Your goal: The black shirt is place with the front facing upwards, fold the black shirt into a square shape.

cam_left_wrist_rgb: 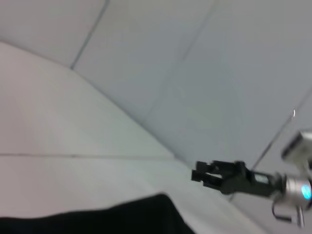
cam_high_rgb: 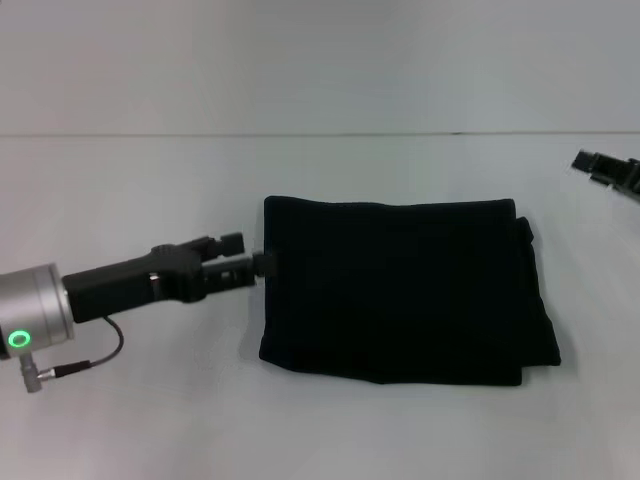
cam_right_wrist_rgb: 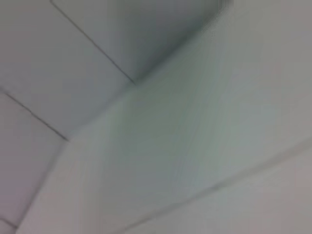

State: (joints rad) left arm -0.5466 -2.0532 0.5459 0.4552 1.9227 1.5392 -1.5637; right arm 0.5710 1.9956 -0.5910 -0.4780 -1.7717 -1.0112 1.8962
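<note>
Plain black shirt [cam_high_rgb: 400, 290], black left tool [cam_high_rgb: 262, 263] with silver wrist, white table [cam_high_rgb: 150, 420]

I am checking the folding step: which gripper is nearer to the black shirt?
Left. The left gripper is at the black shirt's left edge; the right gripper is apart, beyond its far right corner.

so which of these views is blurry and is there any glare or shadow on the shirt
Head view: fairly sharp, even light with no glare; the black shirt is so dark its folds barely show, with a faint shadow along its near edge. Left wrist view: soft, the far right claw smeared. Right wrist view: heavily blurred, showing only pale surfaces and seams.
</note>
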